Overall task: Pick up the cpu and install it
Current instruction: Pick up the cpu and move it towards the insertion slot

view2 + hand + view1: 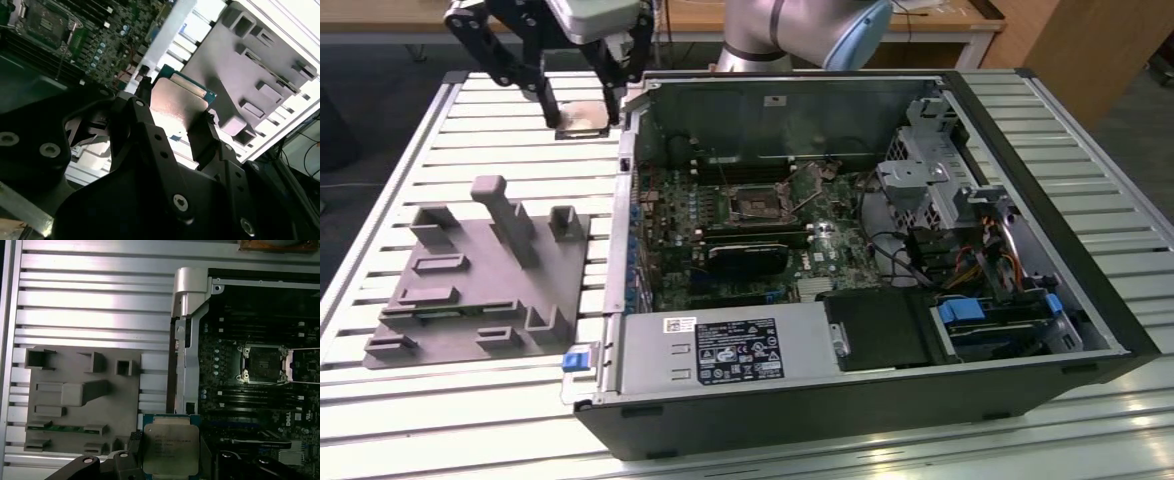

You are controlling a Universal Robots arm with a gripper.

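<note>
Black two-finger gripper (582, 115) is clamped on the edges of the small flat square silver-topped cpu (170, 447), held above the slatted metal table (494, 110) beside the open black computer case (1067, 200), well apart from the dark metal-framed socket (263, 363); a thin edge grip like this could probably slip or tilt, so the chip seats skewed and bends pins.

Grey robot arm (781, 35) reaches along the far side in the exterior view. Its black pincer (582, 112) points down, two fingers (131, 112) clamped on opposite edges of the cpu (171, 447).
</note>
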